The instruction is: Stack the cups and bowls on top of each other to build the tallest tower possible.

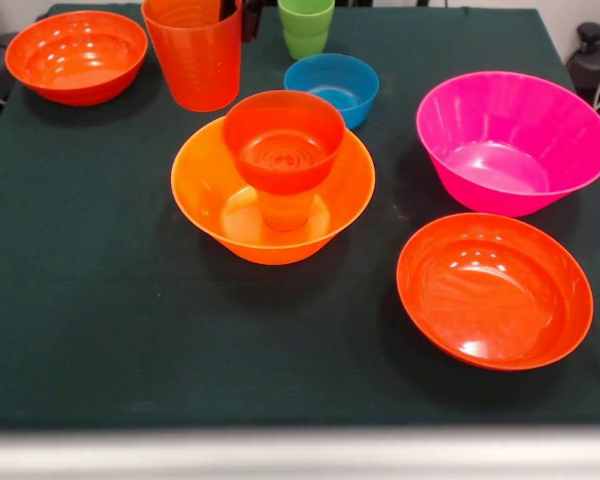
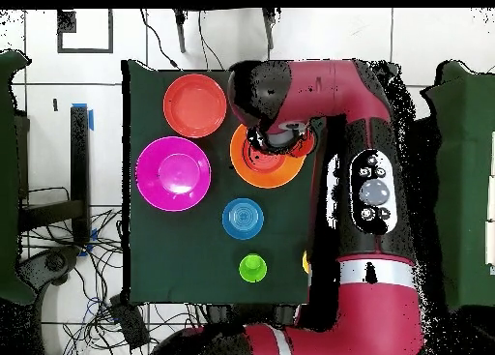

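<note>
So my tower (image 1: 280, 175) has 3 parts: big orange bowl (image 1: 205, 190) as wide base, cup (image 1: 285, 208), small bowl (image 1: 283, 135) on top. My gripper is holding the big orange tumbler.

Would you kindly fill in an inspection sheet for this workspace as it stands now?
Surface: dark green cloth covers the table.
Job's things: small red-orange bowl sits on a cup inside the large orange bowl. Magenta bowl, blue bowl, two wide red-orange bowls and green cups stand apart; big orange tumbler is held in the gripper.
Clutter: nothing seen.
Gripper: partly hidden under the arm overhead; fingers visible at the top of the front view.
Cables: loose wires on the floor beside the table.
Surroundings: tiled floor, blue tape.
</note>
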`<act>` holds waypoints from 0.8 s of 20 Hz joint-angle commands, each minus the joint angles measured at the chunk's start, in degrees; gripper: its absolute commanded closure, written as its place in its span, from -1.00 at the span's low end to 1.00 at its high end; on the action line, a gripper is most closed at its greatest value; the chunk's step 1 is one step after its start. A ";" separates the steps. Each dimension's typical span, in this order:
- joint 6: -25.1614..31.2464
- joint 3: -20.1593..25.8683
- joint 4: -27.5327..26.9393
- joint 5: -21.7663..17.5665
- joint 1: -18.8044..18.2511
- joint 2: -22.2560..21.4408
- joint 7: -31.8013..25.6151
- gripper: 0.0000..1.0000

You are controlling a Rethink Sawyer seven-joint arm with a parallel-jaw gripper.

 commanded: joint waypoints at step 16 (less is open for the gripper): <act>3.63 -3.50 1.38 2.66 3.69 0.94 6.64 1.00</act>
